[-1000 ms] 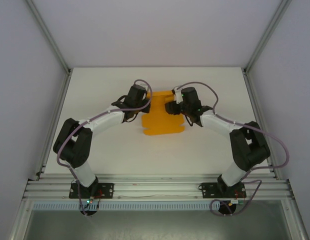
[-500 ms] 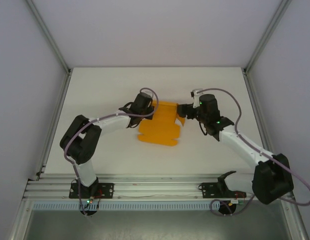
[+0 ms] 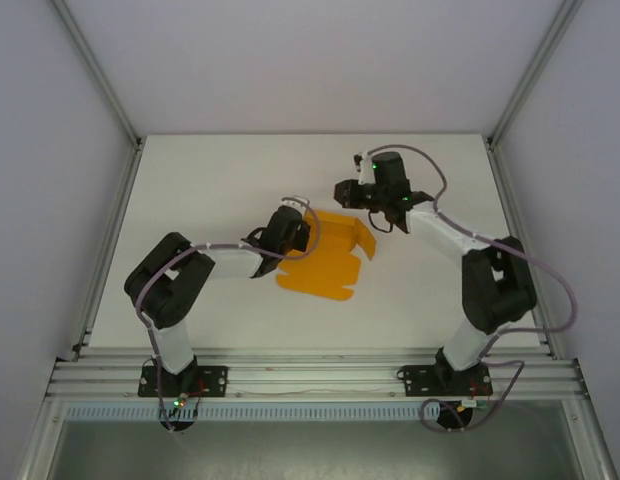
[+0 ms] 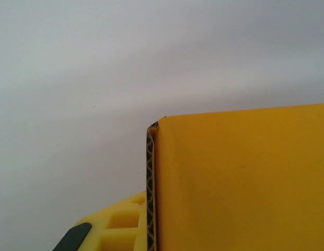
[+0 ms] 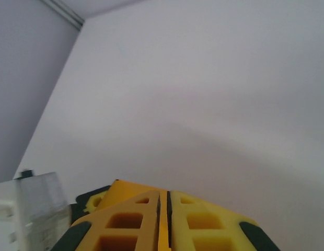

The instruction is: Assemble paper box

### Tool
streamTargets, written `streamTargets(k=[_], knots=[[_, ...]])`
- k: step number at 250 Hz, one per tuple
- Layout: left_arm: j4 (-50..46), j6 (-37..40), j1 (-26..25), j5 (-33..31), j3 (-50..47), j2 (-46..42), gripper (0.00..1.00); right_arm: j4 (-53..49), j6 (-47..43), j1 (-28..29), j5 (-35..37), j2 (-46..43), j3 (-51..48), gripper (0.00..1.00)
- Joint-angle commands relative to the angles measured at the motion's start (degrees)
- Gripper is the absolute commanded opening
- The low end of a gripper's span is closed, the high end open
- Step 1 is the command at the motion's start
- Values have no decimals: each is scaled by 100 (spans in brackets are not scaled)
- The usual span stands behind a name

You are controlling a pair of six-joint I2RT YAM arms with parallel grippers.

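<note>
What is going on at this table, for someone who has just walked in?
Two robot arms are working on a partly folded orange-yellow die-cut card sheet, the paper box, which lies on the white table with its far wall raised. The left gripper clamps the sheet's left edge. The right gripper is nearly closed near the far right corner; whether it pinches card is unclear. One flap on the right side stands raised.

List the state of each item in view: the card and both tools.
paper box: die-cut sheet, partly folded with its far wall raised, not yet assembled, one flap raised on its right side.
left tool: shut on the paper box's edge.
right tool: nearly shut, near the sheet's far edge.
</note>
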Motion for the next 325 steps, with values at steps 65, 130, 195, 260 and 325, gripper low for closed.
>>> streamTargets(k=[65, 130, 195, 260, 325], knots=[[716, 67, -22, -129, -132, 423, 0, -102, -253, 368, -320, 681, -420, 9], [1111, 168, -30, 38, -399, 647, 0, -591, -1155, 493, 885, 488, -575, 11], [1138, 274, -28, 115, -555, 566, 0, -61, -596, 442, 1046, -328, -145, 11], [1029, 240, -39, 241, -513, 578, 0, 68, -144, 435, -250, 295, -31, 8], [1036, 164, -34, 197, -431, 603, 0, 267, 197, 409, -702, 731, -413, 5]])
